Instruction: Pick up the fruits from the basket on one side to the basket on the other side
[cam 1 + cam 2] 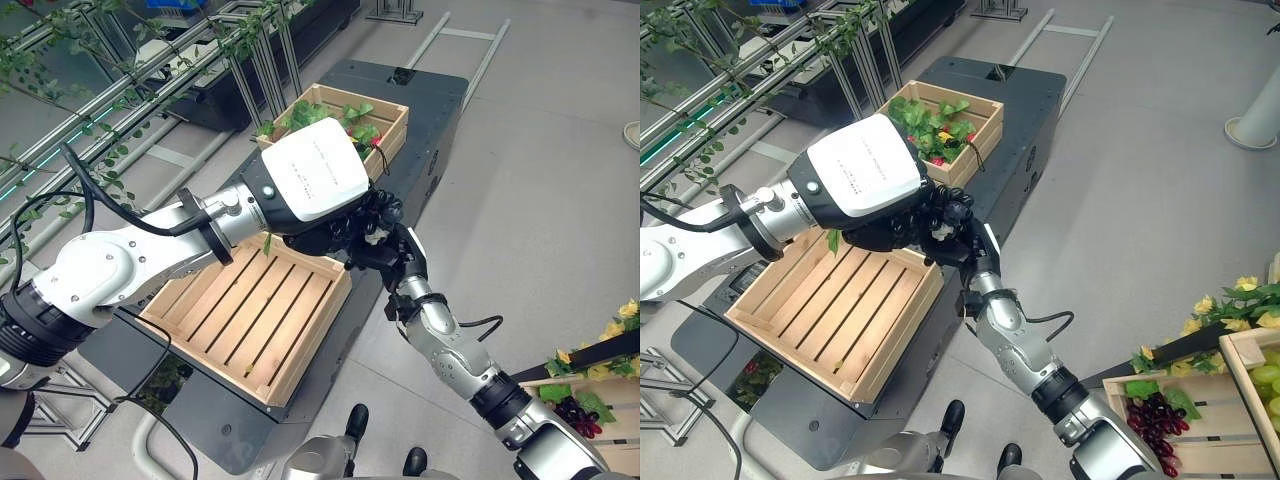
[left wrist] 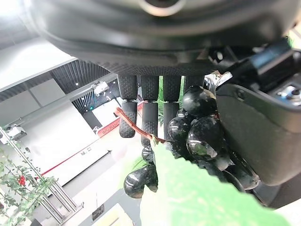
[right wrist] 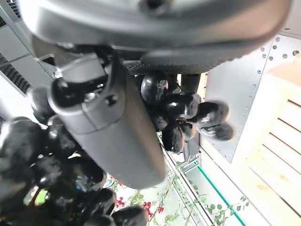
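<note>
I see both hands meeting above the empty crate's [image 1: 250, 315] far corner: left hand [image 1: 325, 235] and right hand [image 1: 385, 245] fingers curl around one dark grape bunch [image 2: 200, 134] between them.

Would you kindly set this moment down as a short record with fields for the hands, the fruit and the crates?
left hand: fingers curled round the bunch of black grapes
right hand: meets the left hand at the same bunch; its fingers are hard to read
near crate: slatted wood, no fruit seen in it, just below the hands
far crate: holds green leaves and red fruit
stage: grapes held above the near crate's far edge
</note>
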You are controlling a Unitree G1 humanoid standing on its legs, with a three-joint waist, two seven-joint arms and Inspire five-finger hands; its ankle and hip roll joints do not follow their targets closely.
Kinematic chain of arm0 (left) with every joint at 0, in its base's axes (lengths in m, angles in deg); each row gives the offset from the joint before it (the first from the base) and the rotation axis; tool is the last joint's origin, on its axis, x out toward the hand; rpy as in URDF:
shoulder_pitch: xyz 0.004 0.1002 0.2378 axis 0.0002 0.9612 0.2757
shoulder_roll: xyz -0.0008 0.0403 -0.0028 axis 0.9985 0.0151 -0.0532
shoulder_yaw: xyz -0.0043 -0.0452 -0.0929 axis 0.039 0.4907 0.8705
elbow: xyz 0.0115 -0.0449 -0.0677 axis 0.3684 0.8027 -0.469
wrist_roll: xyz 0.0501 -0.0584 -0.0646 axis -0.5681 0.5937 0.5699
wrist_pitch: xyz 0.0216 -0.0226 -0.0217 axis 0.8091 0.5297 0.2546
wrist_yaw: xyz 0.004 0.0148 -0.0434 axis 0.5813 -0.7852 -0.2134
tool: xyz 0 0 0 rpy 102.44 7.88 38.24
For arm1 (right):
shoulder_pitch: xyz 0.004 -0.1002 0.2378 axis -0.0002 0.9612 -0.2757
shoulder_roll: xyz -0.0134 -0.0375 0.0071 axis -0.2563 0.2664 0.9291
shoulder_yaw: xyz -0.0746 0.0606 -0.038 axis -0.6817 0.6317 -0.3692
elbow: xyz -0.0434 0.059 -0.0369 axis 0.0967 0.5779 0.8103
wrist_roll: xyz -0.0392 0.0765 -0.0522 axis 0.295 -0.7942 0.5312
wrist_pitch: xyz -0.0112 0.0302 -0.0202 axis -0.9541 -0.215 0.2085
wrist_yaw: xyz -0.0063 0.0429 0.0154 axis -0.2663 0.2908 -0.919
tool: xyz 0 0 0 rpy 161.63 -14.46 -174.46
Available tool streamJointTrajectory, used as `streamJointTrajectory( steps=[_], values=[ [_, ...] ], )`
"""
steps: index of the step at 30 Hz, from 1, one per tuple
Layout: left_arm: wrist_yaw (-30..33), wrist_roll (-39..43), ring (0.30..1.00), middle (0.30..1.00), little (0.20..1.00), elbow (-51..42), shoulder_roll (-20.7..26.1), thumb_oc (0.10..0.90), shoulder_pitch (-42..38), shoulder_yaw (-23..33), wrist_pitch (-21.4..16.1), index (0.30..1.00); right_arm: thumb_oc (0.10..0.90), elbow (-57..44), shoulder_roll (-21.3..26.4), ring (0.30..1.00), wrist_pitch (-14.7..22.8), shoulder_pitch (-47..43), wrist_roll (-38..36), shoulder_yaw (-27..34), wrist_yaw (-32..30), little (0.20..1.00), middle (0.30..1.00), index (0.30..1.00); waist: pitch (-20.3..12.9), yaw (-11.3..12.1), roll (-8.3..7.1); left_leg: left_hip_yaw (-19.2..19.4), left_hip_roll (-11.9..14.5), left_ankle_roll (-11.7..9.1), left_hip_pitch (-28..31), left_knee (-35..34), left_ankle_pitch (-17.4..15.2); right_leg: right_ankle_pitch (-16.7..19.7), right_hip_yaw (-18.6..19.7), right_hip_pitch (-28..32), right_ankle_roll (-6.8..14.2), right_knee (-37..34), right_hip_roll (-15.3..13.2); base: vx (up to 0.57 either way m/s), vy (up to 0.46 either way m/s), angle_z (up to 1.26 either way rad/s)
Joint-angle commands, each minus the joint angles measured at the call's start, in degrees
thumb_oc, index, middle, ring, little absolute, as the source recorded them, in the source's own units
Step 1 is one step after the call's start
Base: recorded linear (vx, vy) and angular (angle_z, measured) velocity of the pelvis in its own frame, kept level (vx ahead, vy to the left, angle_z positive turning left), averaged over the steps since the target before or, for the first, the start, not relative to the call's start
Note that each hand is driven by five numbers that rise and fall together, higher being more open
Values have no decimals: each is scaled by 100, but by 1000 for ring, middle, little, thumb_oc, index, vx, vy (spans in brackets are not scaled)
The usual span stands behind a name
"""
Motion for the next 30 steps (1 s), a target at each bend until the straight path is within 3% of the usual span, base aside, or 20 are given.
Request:
streamJointTrajectory(
  steps=[1, 12, 13, 14, 15, 23, 26, 30],
  values=[
    [207, 287, 300, 300, 300, 397, -300, 400, 456, 625, 209, 300, 400, -726, -448, 300, 875, 40, -92, 188, -11, 300, 300, 300, -1032, 9, -350, 468, -198, 195, 404, 0, -855, 233, 95, -210, 87, 1, -180, 0, 0, 0],
    [324, 613, 302, 302, 302, 506, -275, 402, 738, 902, 294, 302, 400, -762, -272, 300, 880, 213, -47, 362, 47, 300, 300, 300, -1040, -20, -376, 500, -189, 199, 395, 0, -857, 239, 102, -221, 93, -9, -179, 0, 0, 0],
    [341, 662, 462, 462, 462, 514, -279, 508, 794, 969, 297, 462, 400, -779, -252, 300, 877, 236, -33, 396, 46, 300, 300, 300, -1040, -23, -380, 504, -190, 199, 395, 0, -859, 238, 107, -222, 93, -11, -178, 0, 0, 0],
    [340, 662, 462, 462, 462, 510, -279, 508, 803, 978, 296, 462, 400, -780, -250, 300, 876, 237, -33, 393, 46, 300, 300, 300, -1040, -25, -378, 504, -190, 199, 395, 0, -859, 238, 107, -222, 93, -11, -178, 0, 0, 0],
    [399, 774, 900, 900, 900, 543, -280, 800, 894, 1083, 306, 900, 400, -765, -229, 300, 890, 254, -6, 447, 25, 300, 300, 300, -1039, -25, -381, 512, -190, 200, 396, 0, -859, 238, 113, -225, 92, -6, -175, 0, 0, 0],
    [807, 1261, 900, 900, 900, 824, -455, 800, 1640, 1792, 292, 900, 400, -1023, -102, 300, 908, 432, 92, 732, 31, 300, 300, 300, -1037, -72, -413, 549, -183, 220, 409, 0, -892, 242, 187, -232, 92, -21, -158, -2, 2, 0],
    [1188, 1423, 900, 900, 900, 1098, -747, 800, 1943, 2069, 402, 900, 400, -1126, -56, 300, 836, 483, 151, 884, 97, 300, 300, 300, -1027, -123, -443, 554, -185, 230, 419, 0, -913, 253, 241, -240, 90, -32, -147, -6, 23, -5],
    [1239, 1563, 900, 900, 900, 1347, -1111, 800, 2187, 2314, 547, 900, 400, -1211, -82, 300, 819, 582, 236, 989, 80, 300, 300, 300, -1061, -181, -478, 621, -167, 242, 428, 0, -938, 262, 295, -246, 95, -54, -143, -2, 23, -11]
  ],
)
